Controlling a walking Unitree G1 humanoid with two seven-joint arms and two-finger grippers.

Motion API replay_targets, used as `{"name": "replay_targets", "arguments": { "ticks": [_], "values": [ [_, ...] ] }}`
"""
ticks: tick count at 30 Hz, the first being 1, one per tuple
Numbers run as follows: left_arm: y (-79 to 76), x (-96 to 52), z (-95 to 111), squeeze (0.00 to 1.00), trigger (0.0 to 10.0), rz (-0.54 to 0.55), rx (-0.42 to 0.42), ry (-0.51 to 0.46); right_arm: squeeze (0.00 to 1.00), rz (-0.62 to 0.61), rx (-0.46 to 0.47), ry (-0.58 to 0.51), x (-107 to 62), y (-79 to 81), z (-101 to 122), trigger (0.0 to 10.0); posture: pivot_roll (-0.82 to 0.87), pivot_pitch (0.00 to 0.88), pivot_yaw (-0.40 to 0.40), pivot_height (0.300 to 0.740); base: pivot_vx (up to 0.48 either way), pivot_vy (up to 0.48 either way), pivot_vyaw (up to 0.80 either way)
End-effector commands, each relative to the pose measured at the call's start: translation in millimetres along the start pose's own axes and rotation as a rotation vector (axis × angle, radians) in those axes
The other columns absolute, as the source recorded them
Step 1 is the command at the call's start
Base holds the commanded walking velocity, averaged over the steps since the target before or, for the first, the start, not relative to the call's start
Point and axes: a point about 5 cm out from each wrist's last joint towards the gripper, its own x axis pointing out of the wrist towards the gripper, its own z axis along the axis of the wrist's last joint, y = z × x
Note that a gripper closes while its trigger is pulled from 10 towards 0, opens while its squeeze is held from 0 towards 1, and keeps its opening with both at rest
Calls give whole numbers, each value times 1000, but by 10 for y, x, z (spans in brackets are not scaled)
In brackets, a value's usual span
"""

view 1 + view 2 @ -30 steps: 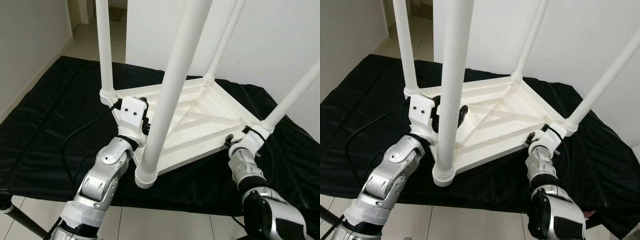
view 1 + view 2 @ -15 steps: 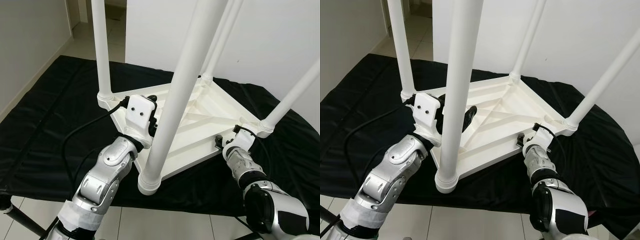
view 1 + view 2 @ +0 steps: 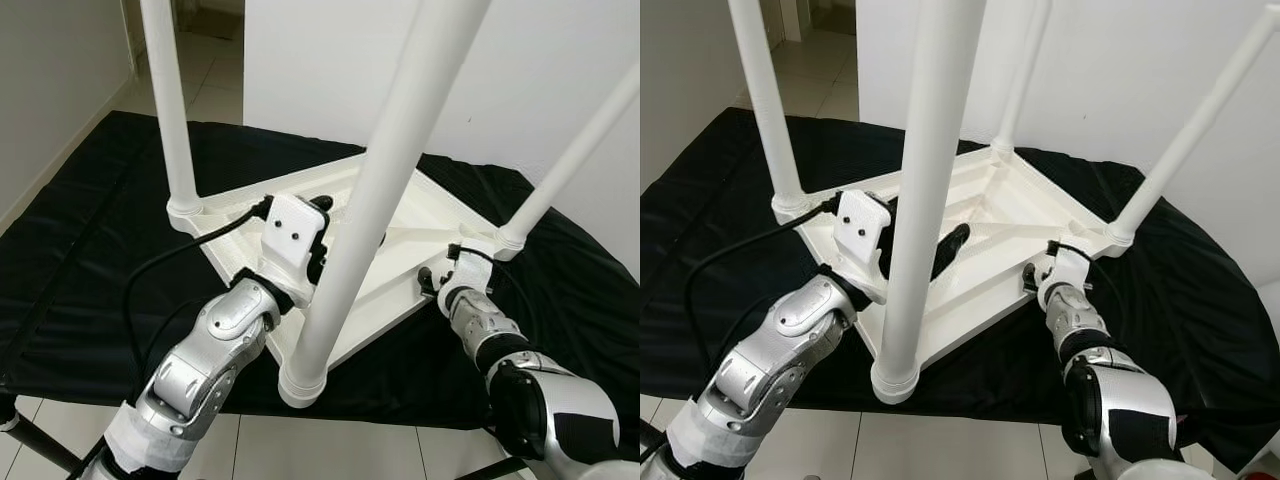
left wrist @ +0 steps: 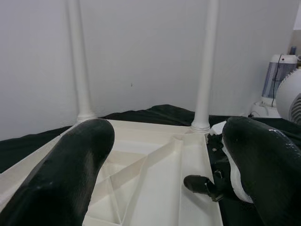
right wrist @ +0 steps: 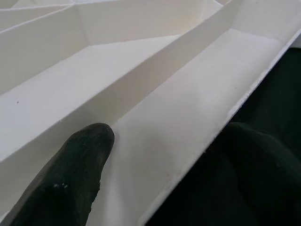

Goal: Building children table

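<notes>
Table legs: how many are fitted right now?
4, all upright on the upside-down table top: near corner leg, left corner leg, far corner leg, right corner leg.

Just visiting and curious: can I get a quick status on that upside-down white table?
Left gripper open over table underside. Right gripper straddling table rim, one finger inside, one outside. Four legs up, table on black sheet. Near leg stands between arms.
</notes>
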Motion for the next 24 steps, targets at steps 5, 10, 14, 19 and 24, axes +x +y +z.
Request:
{"name": "replay_targets", "arguments": {
  "ticks": [5,10,14,19,24],
  "values": [
    [-244,8,22,0,10000,-310,-7,3,0,179,-95,-5,15,313,72,10000,77,0,-130,740,0,0,0],
    [-275,30,43,0,10000,-314,-13,0,0,233,-110,-19,12,445,102,10000,75,0,-125,740,0,0,0],
    [-320,34,43,0,10000,-331,-16,8,0,293,-103,-56,0,565,138,10000,78,0,-124,740,0,0,0],
    [-379,34,34,0,10000,-355,-22,20,0,382,-93,-93,-26,738,174,10000,78,0,-120,740,0,0,0],
    [-426,34,30,0,10000,-374,-40,32,0,465,-52,-128,-63,886,173,10000,81,0,-117,740,0,0,0]
  ]
}}
